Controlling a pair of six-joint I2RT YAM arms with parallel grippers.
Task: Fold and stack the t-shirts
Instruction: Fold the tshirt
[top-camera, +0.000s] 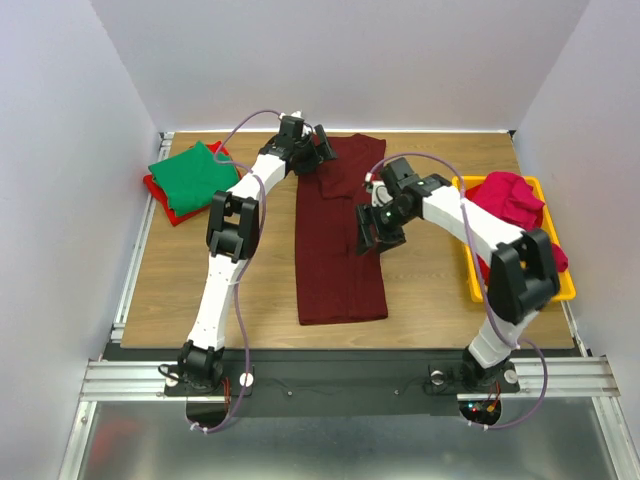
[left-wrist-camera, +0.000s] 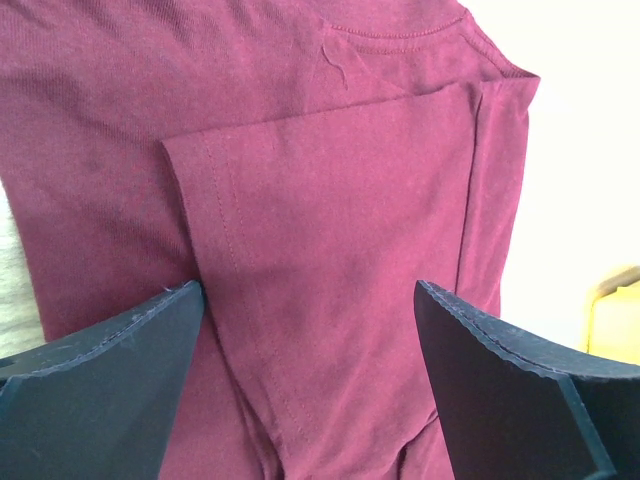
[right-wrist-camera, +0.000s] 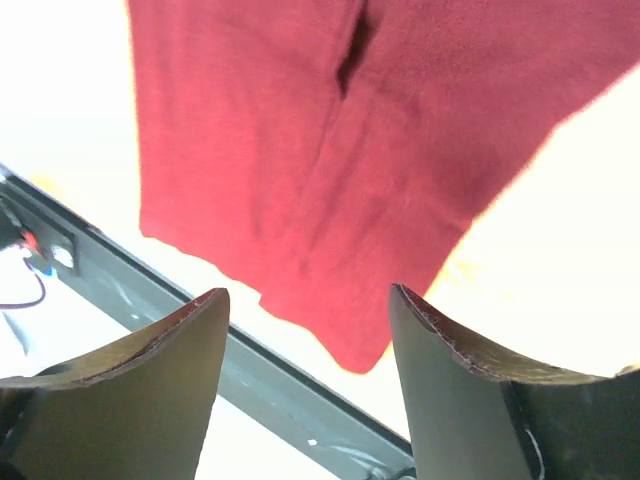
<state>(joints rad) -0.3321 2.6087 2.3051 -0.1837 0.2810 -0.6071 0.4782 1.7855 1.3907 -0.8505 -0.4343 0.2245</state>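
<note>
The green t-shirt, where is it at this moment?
In the top view the green t-shirt lies folded on a red t-shirt at the far left of the table, left of the maroon t-shirt.

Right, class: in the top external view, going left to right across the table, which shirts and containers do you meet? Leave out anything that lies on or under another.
green t-shirt → dark maroon t-shirt → yellow tray
</note>
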